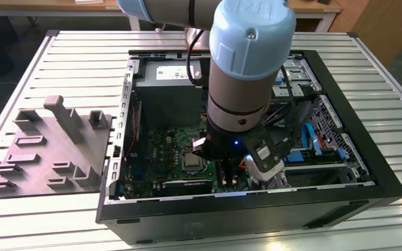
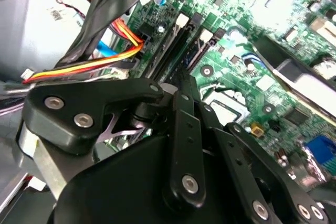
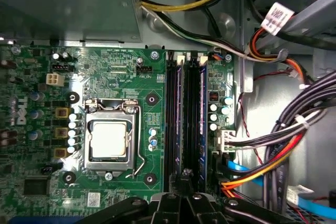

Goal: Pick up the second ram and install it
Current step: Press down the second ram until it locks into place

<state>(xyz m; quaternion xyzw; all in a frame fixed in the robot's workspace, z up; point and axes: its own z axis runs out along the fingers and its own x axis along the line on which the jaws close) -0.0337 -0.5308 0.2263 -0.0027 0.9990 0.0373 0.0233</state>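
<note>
In the first wrist view two dark blackish-blue sticks stand in the long black slots beside the processor socket. The second ram (image 3: 180, 119) runs straight up to my gripper (image 3: 186, 176), whose fingers (image 3: 183, 178) are drawn together at its near end. The other stick (image 3: 202, 114) sits in the neighbouring slot. In the second wrist view the gripper (image 2: 181, 88) points down at the same slots (image 2: 177, 51). In the exterior view the arm's wrist (image 1: 237, 120) reaches deep into the open computer case, low over the green motherboard (image 1: 166, 151).
The grey fixture plate (image 1: 47, 146) with upright posts lies at the exterior view's left of the case. The case wall (image 1: 257, 204) rings the board. Bundled cables (image 3: 294, 129) crowd one side of the slots; the processor socket (image 3: 109, 139) lies on the other. The power supply (image 1: 169, 73) sits at the back.
</note>
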